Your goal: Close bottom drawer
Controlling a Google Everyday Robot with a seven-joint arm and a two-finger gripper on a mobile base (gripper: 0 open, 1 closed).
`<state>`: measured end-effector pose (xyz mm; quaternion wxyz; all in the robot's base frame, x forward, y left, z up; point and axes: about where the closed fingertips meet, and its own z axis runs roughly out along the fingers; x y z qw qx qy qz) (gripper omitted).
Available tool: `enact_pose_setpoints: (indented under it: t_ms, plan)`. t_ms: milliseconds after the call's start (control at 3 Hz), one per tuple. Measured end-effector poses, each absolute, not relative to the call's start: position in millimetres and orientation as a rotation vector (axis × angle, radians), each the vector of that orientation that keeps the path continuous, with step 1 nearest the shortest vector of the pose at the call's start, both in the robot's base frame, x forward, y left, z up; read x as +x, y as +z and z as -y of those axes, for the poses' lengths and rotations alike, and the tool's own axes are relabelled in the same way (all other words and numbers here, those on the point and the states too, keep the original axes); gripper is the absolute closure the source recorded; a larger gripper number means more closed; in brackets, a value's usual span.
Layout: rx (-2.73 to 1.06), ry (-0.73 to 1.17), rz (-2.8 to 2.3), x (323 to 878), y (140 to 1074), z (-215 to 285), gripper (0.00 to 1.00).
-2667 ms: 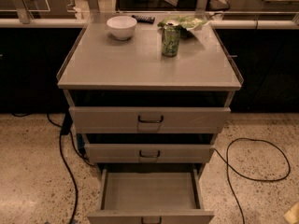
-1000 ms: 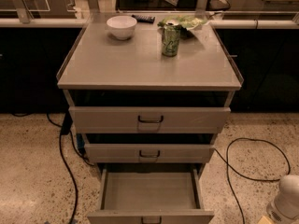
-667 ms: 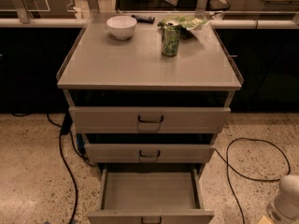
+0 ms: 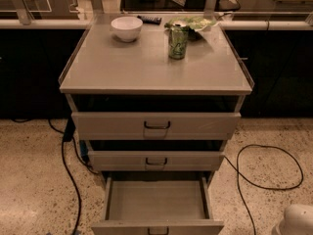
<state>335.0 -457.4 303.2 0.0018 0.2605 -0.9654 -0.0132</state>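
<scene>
The bottom drawer (image 4: 156,200) is the lowest of three grey-beige drawers and stands pulled far out toward me, its flat tray empty. Its low front panel with the small dark handle (image 4: 157,230) is cut off by the lower edge of the view. My gripper (image 4: 297,220) shows only as a white rounded shape in the bottom right corner, to the right of the drawer's front and apart from it.
The middle drawer (image 4: 156,160) and top drawer (image 4: 156,125) sit above, each with a dark gap over it. The cabinet top (image 4: 146,67) carries a white bowl (image 4: 126,28), a green can (image 4: 178,43) and a green bag (image 4: 194,22). Black cables (image 4: 266,168) lie on the speckled floor on both sides.
The white gripper has come down into view at the bottom right corner since the oldest frame. The drawers and objects on top have not moved.
</scene>
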Motion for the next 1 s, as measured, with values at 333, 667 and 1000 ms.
enact_pose_setpoints:
  t_ms: [333, 667, 1000]
  plan:
    - [0.825, 0.017, 3.048, 332.7, 268.7, 452.6, 0.0]
    - [0.809, 0.033, 3.082, 339.8, 265.2, 452.2, 0.0]
    - [0.826, 0.016, 3.084, 332.9, 264.0, 449.3, 0.0]
